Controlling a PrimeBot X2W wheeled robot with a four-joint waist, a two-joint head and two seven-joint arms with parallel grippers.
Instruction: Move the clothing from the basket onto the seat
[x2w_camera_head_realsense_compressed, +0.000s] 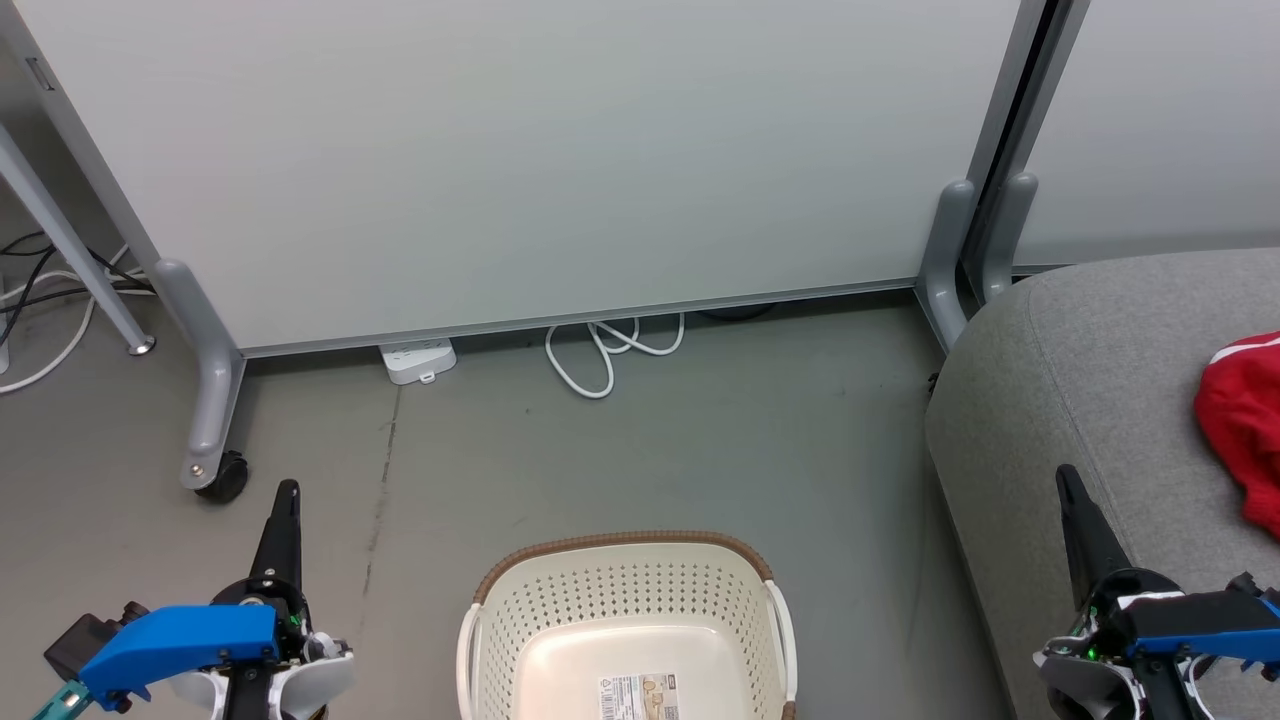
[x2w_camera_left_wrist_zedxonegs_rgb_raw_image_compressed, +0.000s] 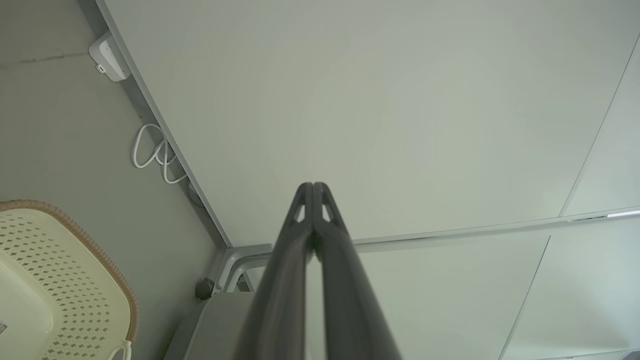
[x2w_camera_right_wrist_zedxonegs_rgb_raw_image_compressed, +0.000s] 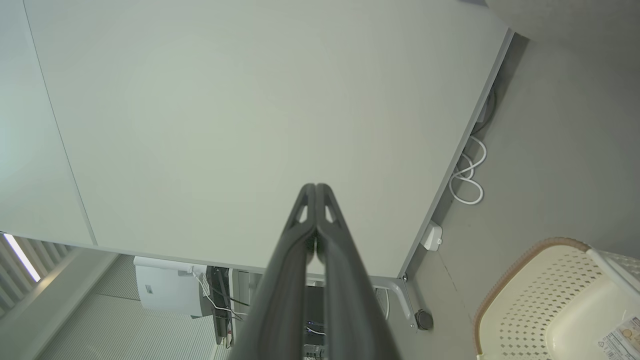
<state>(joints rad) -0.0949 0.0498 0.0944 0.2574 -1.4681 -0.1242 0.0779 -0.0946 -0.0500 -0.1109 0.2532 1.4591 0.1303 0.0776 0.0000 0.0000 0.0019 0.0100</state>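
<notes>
So the clothing (x2w_camera_head_realsense_compressed: 1243, 430): what I can see of it is a bunched-up heap of bright red fabric with a bit of white stripe. It's sitting on the seat (x2w_camera_head_realsense_compressed: 1080, 380) at the far right edge of the head view, partly cut off by the frame.

My guess is it handles like any jersey: light, floppy, zero stiffness, a bit slick, nothing to break. It'll drape and trail from whatever pinches it. I'd go for a raised fold or a thick bunched ridge rather than a flat patch, and pinch deep so it doesn't slide out.

The seat is big, grey and woven with a rounded edge, so there's plenty of landing room. The basket (x2w_camera_head_realsense_compressed: 620, 600) sits on the floor (x2w_camera_head_realsense_compressed: 700, 450) just left of the seat. The bit of its base I can see is bare apart from a barcode sticker (x2w_camera_head_realsense_compressed: 640, 697). Its near end is cut off, so I can't swear it's empty, but the job looks done or close to it.

The left gripper (x2w_camera_head_realsense_compressed: 287, 495) hovers over the floor left of the basket. The right gripper (x2w_camera_head_realsense_compressed: 1068, 480) hovers over the seat's near edge, apart from the red heap. In both wrist views the fingers (x2w_camera_left_wrist_zedxonegs_rgb_raw_image_compressed: 300, 235) are pressed together tip to tip, pinching nothing.

Behind it all are a white partition (x2w_camera_head_realsense_compressed: 550, 150), a power strip (x2w_camera_head_realsense_compressed: 418, 360) and a looped white cable (x2w_camera_head_realsense_compressed: 610, 355).
</notes>
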